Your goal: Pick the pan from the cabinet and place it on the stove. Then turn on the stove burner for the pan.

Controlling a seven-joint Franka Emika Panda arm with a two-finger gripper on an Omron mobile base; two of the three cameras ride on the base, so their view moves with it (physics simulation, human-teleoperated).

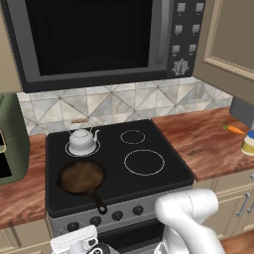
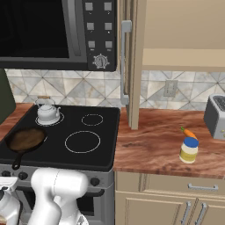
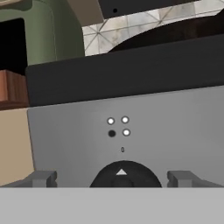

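Note:
The dark pan (image 1: 82, 176) (image 2: 25, 139) rests flat on the front left of the black stove (image 1: 114, 149) (image 2: 110, 132), its handle pointing toward the knobs. It covers the stove burner ring beneath it. The cabinet (image 2: 136, 66) on the right stands with its door (image 1: 228, 39) swung open. My gripper (image 3: 113, 179) is low at the stove's grey front, open, with a black knob (image 3: 122, 175) between its fingertips (image 3: 43, 178). The knob's white pointer aims up at the "0" mark. The white hand (image 1: 74, 241) shows below the leftmost knob (image 1: 73, 226).
A white kettle (image 1: 82, 140) sits on the rear left ring. A black microwave (image 1: 89, 39) hangs over the stove. A green appliance (image 1: 10, 144) stands on the left counter. On the right counter are a carrot (image 2: 189, 132), a jar (image 2: 189, 150) and a toaster (image 2: 216, 115).

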